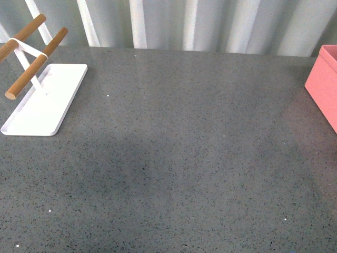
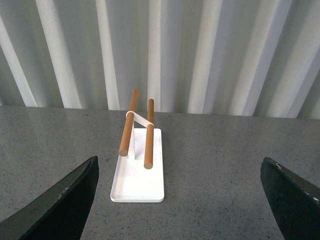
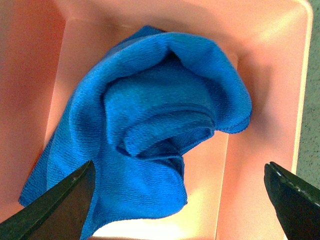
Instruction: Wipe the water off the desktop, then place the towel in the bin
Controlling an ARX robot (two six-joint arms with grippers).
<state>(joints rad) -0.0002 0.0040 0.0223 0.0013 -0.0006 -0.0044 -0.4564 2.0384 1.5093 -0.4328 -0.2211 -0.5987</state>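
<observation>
The bright blue towel (image 3: 150,125) lies bunched inside the salmon-pink bin (image 3: 265,100), resting on its floor. My right gripper (image 3: 180,200) hangs open above the bin, its dark fingers wide apart and holding nothing. In the front view only a corner of the bin (image 1: 324,84) shows at the right edge, and neither arm appears. The grey speckled desktop (image 1: 179,147) looks dry and bare. My left gripper (image 2: 182,200) is open above the desktop, empty, its fingers (image 2: 60,205) spread wide.
A flat white tray (image 1: 45,100) carrying two wooden rods (image 1: 34,63) stands at the back left of the desktop; it also lies ahead of the left gripper as the tray (image 2: 139,172). A pale corrugated wall (image 1: 184,23) runs behind the desktop.
</observation>
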